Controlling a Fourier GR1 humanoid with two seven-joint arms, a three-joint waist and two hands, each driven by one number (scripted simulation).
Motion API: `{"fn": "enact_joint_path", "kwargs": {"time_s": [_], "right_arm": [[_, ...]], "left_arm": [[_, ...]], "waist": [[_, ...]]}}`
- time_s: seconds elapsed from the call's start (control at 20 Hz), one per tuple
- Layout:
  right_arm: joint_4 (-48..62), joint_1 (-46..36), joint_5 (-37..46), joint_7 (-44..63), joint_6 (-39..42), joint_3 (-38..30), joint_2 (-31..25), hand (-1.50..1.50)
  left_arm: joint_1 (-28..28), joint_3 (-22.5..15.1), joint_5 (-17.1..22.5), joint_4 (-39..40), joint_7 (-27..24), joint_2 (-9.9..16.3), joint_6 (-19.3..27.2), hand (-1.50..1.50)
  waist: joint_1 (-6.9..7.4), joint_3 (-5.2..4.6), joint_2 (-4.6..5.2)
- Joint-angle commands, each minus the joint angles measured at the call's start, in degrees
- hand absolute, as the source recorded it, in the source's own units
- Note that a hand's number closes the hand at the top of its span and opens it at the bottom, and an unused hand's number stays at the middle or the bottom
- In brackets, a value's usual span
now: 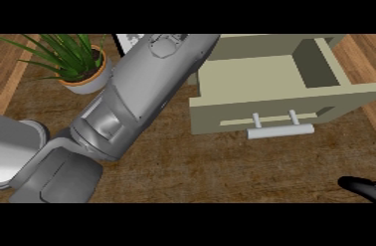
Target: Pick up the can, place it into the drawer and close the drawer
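Our left forearm (pixel 140 90) stretches past the open drawer (pixel 279 90); its hand is hidden. Our right hand (pixel 360 186) shows below the drawer, grasp indiscernible. We cannot see the can.

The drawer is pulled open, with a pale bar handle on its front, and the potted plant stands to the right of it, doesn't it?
Not quite. The head view shows the drawer pulled open with its pale bar handle, but the potted plant stands to the left of it, beyond the grey forearm, not to the right.
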Motion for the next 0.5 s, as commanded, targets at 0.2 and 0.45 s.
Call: {"fn": "enact_joint_path", "kwargs": {"time_s": [0.2,0.45], "right_arm": [[-0.82,-2.17,-1.61,3.23,0.8,-0.19,-2.3,-1.5],[0.53,-3.25,5.81,-0.96,1.08,2.42,-3.5,-1.5]], "left_arm": [[-2.58,-2.95,3.31,4.58,-1.55,0.0,5.99,-1.5],[-3.31,-2.97,4.9,5.2,-4.14,0.0,7.09,-1.5]], "waist": [[-2.21,0.06,0.45],[-1.71,0.04,0.81]]}}
